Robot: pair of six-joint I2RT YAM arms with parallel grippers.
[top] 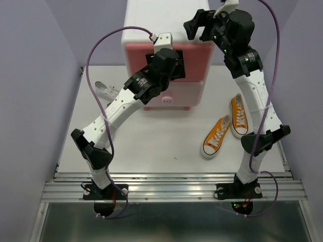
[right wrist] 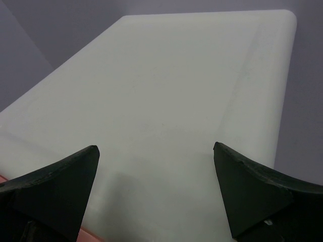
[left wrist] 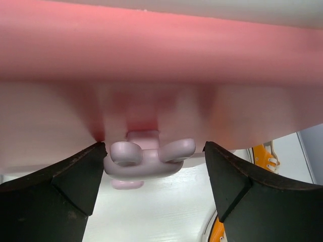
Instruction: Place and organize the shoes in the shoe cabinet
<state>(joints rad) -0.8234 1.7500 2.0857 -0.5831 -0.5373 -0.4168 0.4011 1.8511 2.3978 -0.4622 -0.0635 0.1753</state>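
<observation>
Your left tool (left wrist: 154, 151) stands open and holds nothing, with a finger on each side of the bunny knob (left wrist: 149, 159) on the shoe cabinet's (top: 166, 30) upper drawer. Your right tool (right wrist: 156, 151) hangs open and empty over the cabinet top. The drawers' contents are hidden. The orange sneakers (top: 217, 135) lie on the table (top: 151, 146) right of the cabinet, and a white sneaker (top: 106, 91) lies left of it.
</observation>
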